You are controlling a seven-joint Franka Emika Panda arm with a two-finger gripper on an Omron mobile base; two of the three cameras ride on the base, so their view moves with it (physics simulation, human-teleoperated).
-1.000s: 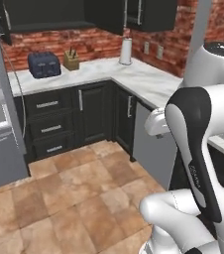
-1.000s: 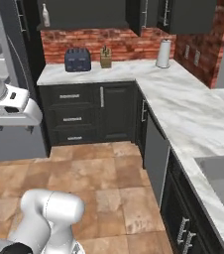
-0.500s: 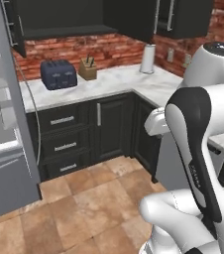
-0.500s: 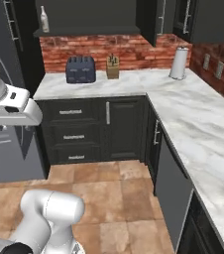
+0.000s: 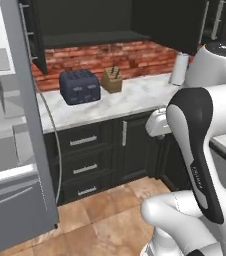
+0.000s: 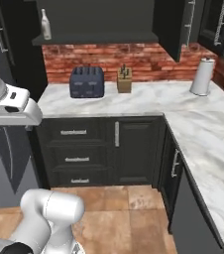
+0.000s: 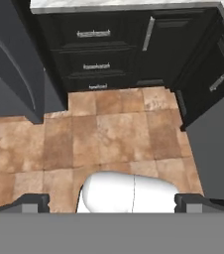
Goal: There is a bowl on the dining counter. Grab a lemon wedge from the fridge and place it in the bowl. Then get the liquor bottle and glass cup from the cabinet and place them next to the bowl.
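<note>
A pale liquor bottle [image 6: 45,25] stands upright at the left end of the shelf in the open upper cabinet [image 6: 99,37]. The fridge [image 5: 15,150] is at the left with its grey door [image 5: 27,115] swung open; what lies inside it is hidden. The bowl, the lemon wedge and the glass cup are out of view. My gripper [image 7: 112,203] points down at the tiled floor and is open, its fingertips [image 7: 32,202] far apart with nothing between them. It hangs well below and in front of the cabinet.
On the marble counter [image 6: 148,101] stand a dark toaster [image 6: 86,82], a knife block [image 6: 124,79] and a paper towel roll [image 6: 202,77]. Dark drawers [image 6: 77,149] and doors run under it. The counter turns the corner along the right. The floor [image 7: 109,129] is brown tile.
The whole picture has shifted right and grown: the base has turned left and moved nearer the counter and fridge. The gripper stays open.
</note>
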